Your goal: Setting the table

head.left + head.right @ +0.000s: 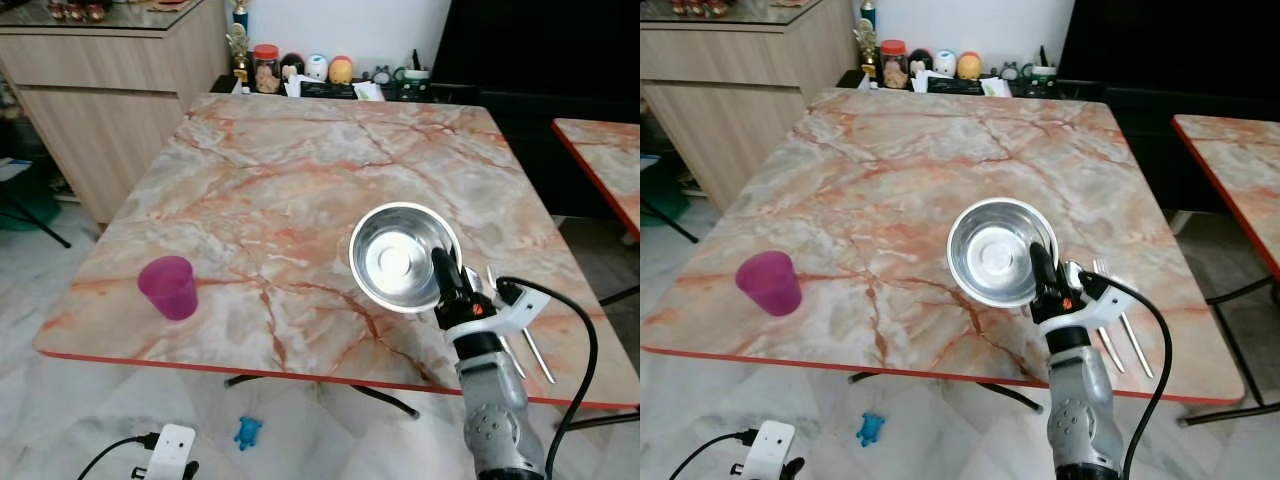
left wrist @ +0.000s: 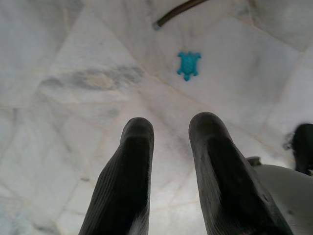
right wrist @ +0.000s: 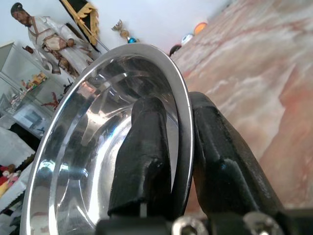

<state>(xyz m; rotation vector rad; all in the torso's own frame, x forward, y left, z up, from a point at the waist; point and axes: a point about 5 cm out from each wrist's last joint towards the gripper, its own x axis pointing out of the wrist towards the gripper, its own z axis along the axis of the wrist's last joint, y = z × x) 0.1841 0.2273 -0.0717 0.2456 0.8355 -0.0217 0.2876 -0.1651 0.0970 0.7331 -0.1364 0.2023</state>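
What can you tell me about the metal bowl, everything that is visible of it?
The metal bowl is round, shiny and silver, like polished steel, with a thin rolled rim and a flat bottom that reflects light. It looks empty. It stands over the near right part of the marble-patterned table, tilted a little; whether it touches the tabletop I cannot tell. The right gripper clamps its near rim, one black finger inside and one outside. Two pieces of cutlery lie just to its right.
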